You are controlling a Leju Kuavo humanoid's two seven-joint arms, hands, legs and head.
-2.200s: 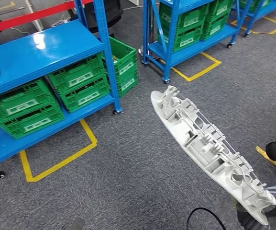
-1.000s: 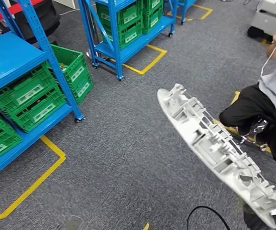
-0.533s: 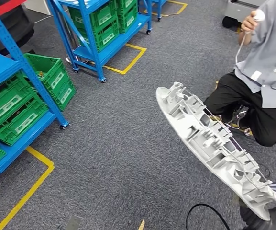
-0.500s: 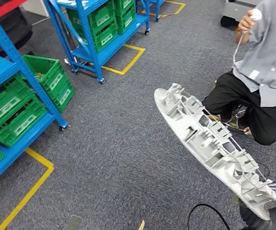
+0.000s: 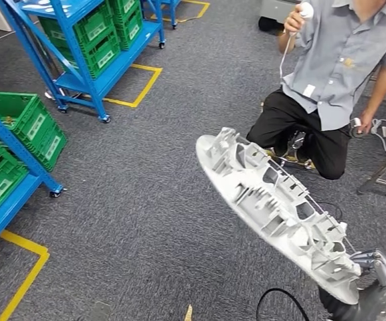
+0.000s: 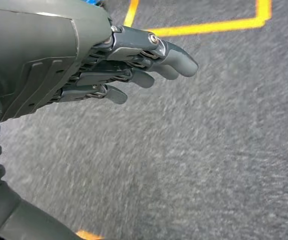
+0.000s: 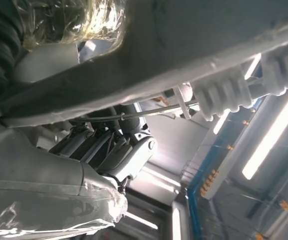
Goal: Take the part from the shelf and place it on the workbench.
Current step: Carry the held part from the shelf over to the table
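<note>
Gripping part, right hand fingers curled; left hand empty, fingers straight above grey carpet.

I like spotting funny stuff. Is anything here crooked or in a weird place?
Two green crates sit on the floor beside the blue shelf, not stacked in it like the others. A black cable loops across the carpet. The long white part slants because the right hand holds one end.

No readable text from my feed. White labels on the green crates are too blurred to read. Small white tag on the person's grey shirt, also illegible.
</note>
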